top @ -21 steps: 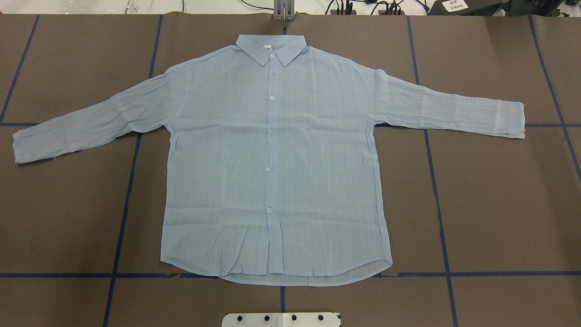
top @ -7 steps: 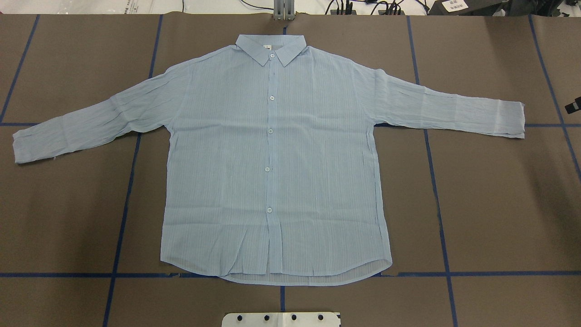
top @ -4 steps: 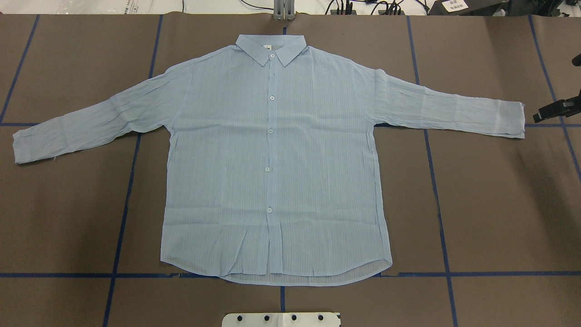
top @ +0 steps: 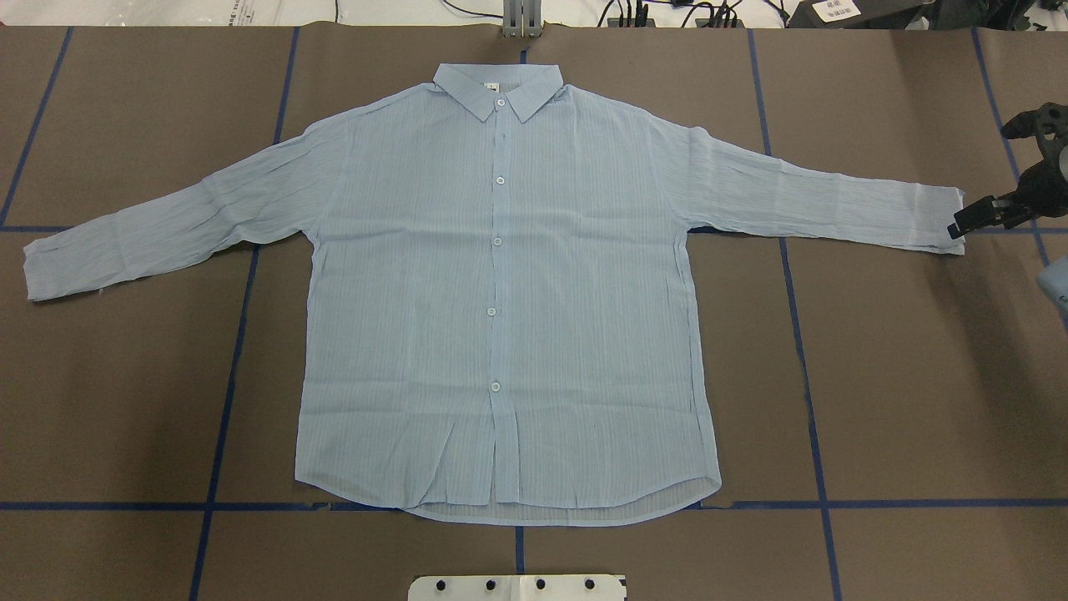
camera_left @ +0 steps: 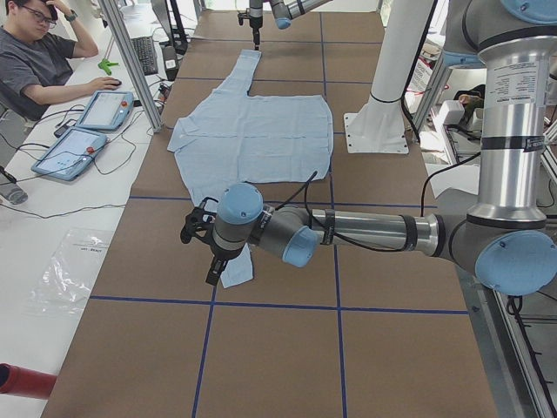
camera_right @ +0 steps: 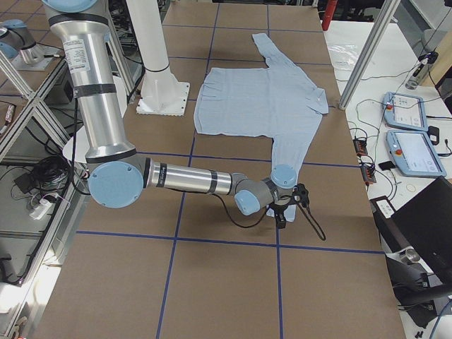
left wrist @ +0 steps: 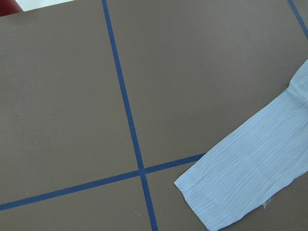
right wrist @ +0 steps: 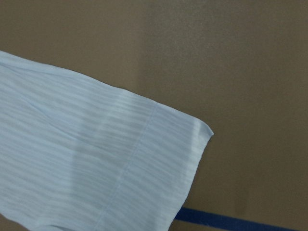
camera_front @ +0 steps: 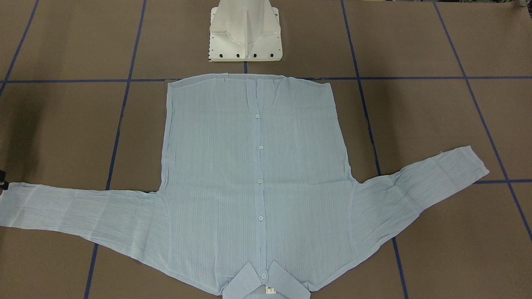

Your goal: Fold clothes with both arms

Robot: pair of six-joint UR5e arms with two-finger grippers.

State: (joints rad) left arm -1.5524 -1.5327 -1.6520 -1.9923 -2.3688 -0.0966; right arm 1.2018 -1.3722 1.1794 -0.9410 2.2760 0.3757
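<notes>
The pale-blue button-up shirt [top: 501, 292] lies flat and face up, its collar [top: 499, 88] far from the robot and both sleeves spread out. My right gripper [top: 984, 179] hovers at the right sleeve's cuff [top: 939, 219], its black fingers apart with nothing between them. The right wrist view looks down on that cuff [right wrist: 120, 159]. My left gripper [camera_left: 207, 252] shows only in the exterior left view, above the left cuff [top: 46, 267]; I cannot tell whether it is open or shut. The left wrist view has that cuff [left wrist: 240, 183] at its lower right.
The white pedestal base [camera_front: 245, 33] stands just behind the shirt's hem. Blue tape lines [top: 801, 334] cross the brown table. A seated person [camera_left: 35, 61] and two tablets [camera_left: 87, 131] are at a side desk, with cables [top: 667, 12] beyond the far edge.
My right gripper has come in from the overhead view's right edge and moved left to the right cuff. The shirt has not moved.
</notes>
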